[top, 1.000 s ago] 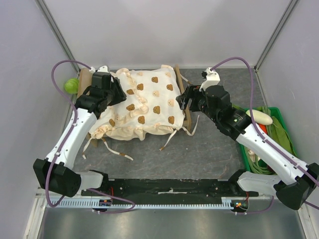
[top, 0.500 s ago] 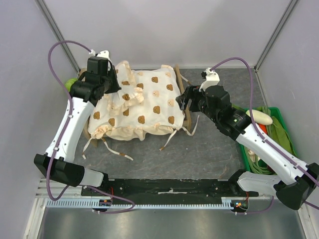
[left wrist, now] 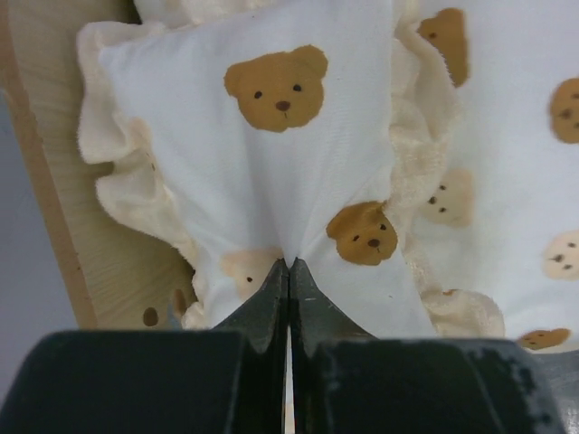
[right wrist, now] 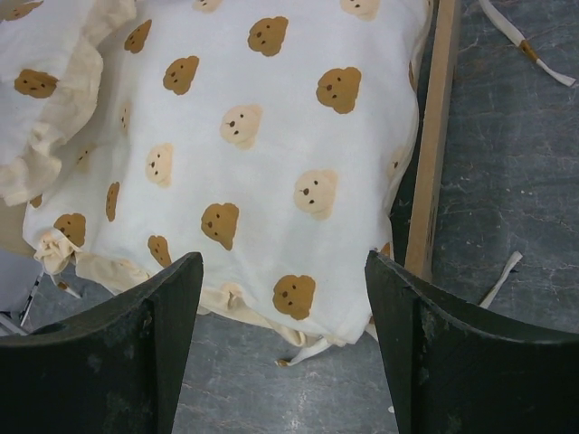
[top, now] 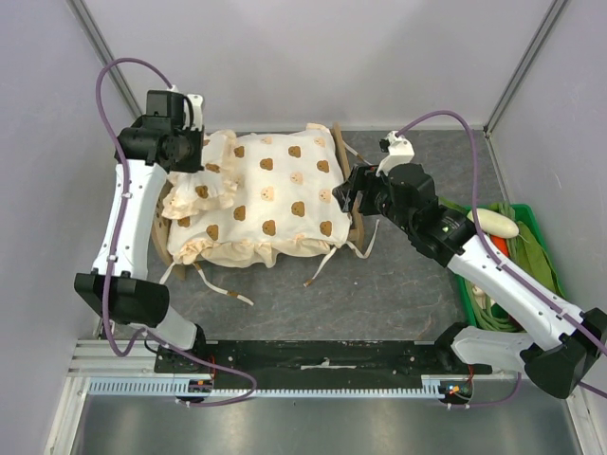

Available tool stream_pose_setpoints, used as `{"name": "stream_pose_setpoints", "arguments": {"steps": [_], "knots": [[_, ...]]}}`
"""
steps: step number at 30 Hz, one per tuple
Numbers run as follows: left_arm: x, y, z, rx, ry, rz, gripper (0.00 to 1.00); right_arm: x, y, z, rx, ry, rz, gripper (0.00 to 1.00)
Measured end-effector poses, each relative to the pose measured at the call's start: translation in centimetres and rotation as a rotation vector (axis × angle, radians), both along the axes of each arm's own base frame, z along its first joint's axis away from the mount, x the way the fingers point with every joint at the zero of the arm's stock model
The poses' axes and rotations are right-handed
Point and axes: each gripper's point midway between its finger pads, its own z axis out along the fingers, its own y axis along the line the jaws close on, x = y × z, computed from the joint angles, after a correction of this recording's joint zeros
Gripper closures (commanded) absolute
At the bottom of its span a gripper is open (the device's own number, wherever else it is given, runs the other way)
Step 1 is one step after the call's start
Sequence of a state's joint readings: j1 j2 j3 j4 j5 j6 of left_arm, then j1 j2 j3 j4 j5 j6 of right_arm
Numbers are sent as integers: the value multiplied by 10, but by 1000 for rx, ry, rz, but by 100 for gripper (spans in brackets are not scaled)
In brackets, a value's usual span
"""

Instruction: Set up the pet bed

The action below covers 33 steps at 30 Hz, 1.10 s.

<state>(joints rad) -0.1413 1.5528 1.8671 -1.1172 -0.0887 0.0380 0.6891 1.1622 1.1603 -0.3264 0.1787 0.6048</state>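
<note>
Left gripper (left wrist: 289, 264) pinched tight on frilled pillow (left wrist: 271, 154), beside headboard of pet bed (left wrist: 56, 190). Right gripper (right wrist: 282, 262) wide open, holding nothing, above cushion (right wrist: 271, 136). Bed on table (top: 408, 284), far-left, mostly under cushion.

The pet bed (right wrist: 432, 136) lies buried under the cushion (top: 285, 204), so I get no way down to its base; at its left end my left gripper (left wrist: 289, 265), pinched on the pillow (left wrist: 271, 117), crowds the headboard; loose ties (top: 228, 292) litter the table (top: 379, 294) on its near side; right of it, beyond my spread right gripper (right wrist: 282, 262), bare table runs to the green bin (top: 529, 216).
</note>
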Motion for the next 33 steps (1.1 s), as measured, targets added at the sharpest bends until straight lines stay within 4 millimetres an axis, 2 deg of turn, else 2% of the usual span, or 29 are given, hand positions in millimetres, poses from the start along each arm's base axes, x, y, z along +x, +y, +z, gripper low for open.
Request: {"name": "stream_pose_setpoints", "arguments": {"steps": [3,6,12,18,21,24,25,27,28,30,31,32,33], "knots": [[2,25,-18,8,57,46,98,-1,0,-3,-4,6,3,20],[4,39,-28,12,82,71,98,-1,0,-4,-5,9,5,20],[6,38,-37,3,100,57,98,-2,1,-5,-5,10,10,20],[4,45,-69,35,155,79,98,-3,2,-7,-6,16,21,20],[5,47,-76,45,159,87,92,-2,4,-11,-13,24,25,20],[6,49,-82,52,159,93,70,-2,5,-15,-18,32,28,20],[6,49,-85,53,162,95,56,-1,5,-15,-19,34,29,20],[5,50,-89,56,170,101,47,-2,6,-16,-20,36,32,20],[5,51,-90,58,172,107,38,-2,6,-16,-20,36,33,20],[5,53,-87,66,162,116,33,-2,6,-17,-20,37,35,20],[4,53,-84,66,155,122,25,-2,6,-17,-21,37,35,20],[4,54,-80,65,147,124,10,-2,6,-17,-21,37,35,20],[4,54,-74,64,133,127,7,-2,7,-17,-21,37,35,20]]}}
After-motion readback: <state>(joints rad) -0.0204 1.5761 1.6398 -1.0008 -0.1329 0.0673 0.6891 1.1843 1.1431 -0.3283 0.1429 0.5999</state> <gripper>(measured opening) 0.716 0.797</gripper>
